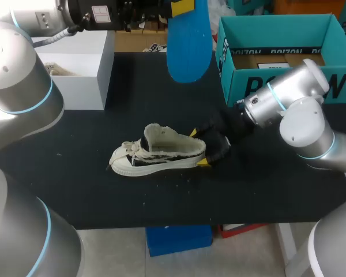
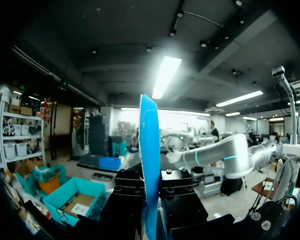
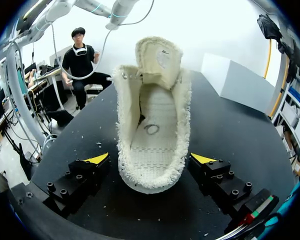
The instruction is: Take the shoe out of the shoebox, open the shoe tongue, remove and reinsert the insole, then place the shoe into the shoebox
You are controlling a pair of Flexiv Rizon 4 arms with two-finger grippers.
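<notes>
Sneaker (image 1: 158,151) is sitting at centre frame on the black table (image 1: 265,190), well apart from the front edge and from both boxes. Right gripper (image 1: 199,148) is straddling its heel, fingers spread, each yellow tip just beside the fuzzy collar without touching it. Left gripper (image 2: 150,200) is pinching a blue insole (image 1: 187,40) at top centre, above the table's far edge. Counting: one sneaker, one insole, one teal shoebox (image 1: 240,86) upper right, one white box (image 1: 81,69) upper left.
</notes>
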